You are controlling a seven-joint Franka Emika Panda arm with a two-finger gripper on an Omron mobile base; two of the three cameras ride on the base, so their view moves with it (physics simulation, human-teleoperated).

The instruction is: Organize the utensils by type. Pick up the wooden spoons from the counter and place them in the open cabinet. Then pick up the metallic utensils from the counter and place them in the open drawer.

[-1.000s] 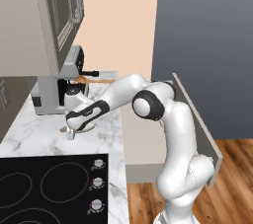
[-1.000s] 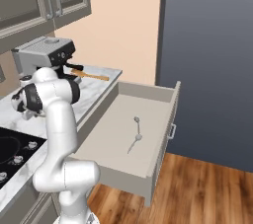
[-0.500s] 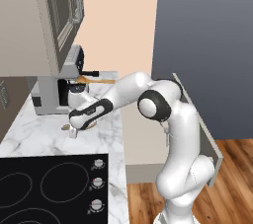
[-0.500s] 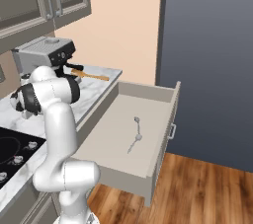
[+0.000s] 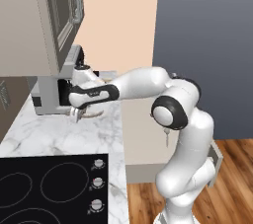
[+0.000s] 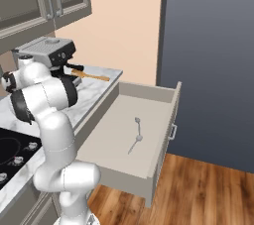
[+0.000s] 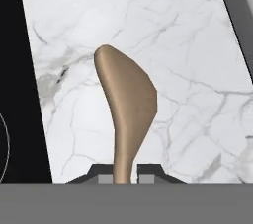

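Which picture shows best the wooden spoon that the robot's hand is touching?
The hand view: the wooden spoon sits large between the hand's fingertips, above the marble counter. In the left base view it is a small brown sliver under the hand. In the right base view the arm hides it.

A tan wooden spoon [image 7: 126,104] stands at the frame's centre, bowl uppermost, over the white marble counter [image 7: 188,50]. Another wooden spoon [image 6: 90,75] lies upper left. The open drawer [image 6: 159,135], centre, holds two small silver spoons [image 6: 137,134].

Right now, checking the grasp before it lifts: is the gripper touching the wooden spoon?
Touching. In the hand view, the gripper has the left fingertip against the wooden spoon handle, a small gap at the right one.
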